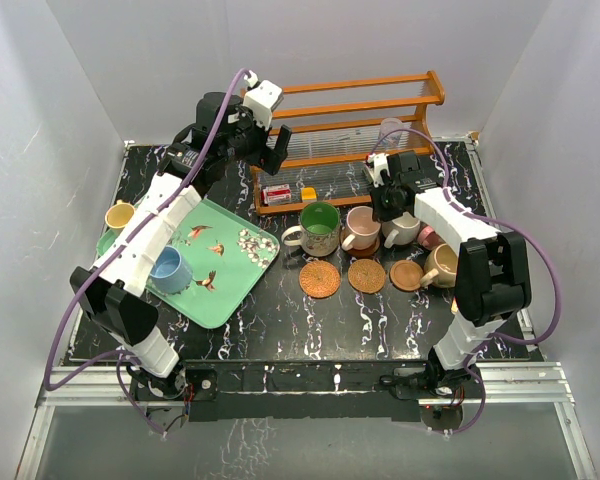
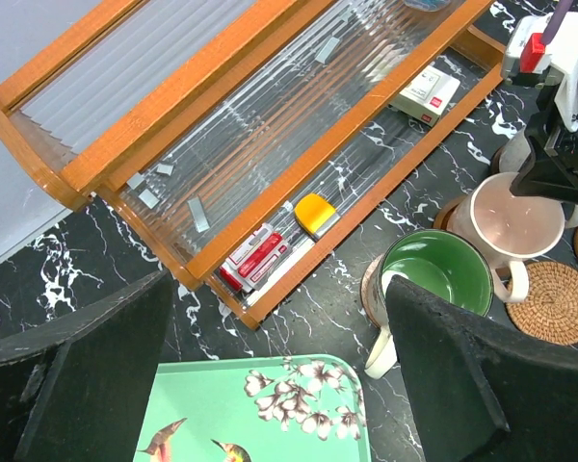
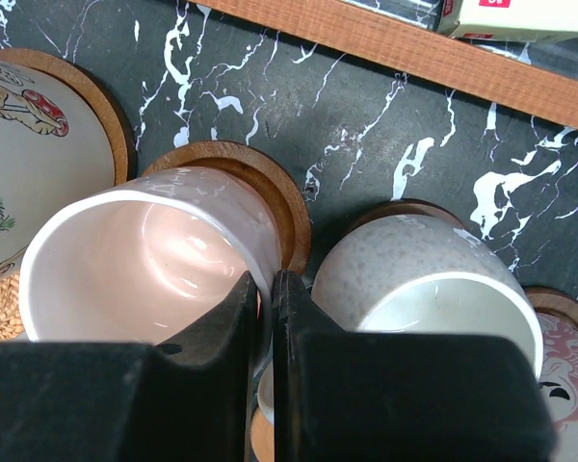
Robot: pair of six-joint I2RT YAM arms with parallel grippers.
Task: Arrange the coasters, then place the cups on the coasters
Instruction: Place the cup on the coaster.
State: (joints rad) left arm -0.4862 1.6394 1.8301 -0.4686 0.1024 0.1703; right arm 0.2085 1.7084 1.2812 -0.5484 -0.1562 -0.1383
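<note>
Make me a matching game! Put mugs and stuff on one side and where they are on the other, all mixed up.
Things:
1 blue mug
2 green mug
3 woven coaster
4 yellow block

Places:
a in the rack
b lying bare on the table
c on the tray
d standing on a coaster

Pairs: 1-c, 2-d, 3-b, 4-a

A tray [image 1: 230, 290] is set at the left of the table [image 1: 280, 340], with one mug [image 1: 170, 270] on it and another mug [image 1: 119, 215] by its far-left corner. Right of it, mugs [image 1: 320, 228] are lined up before the rack [image 1: 360, 105], with three bare coasters [image 1: 367, 275] laid in front of them
</note>
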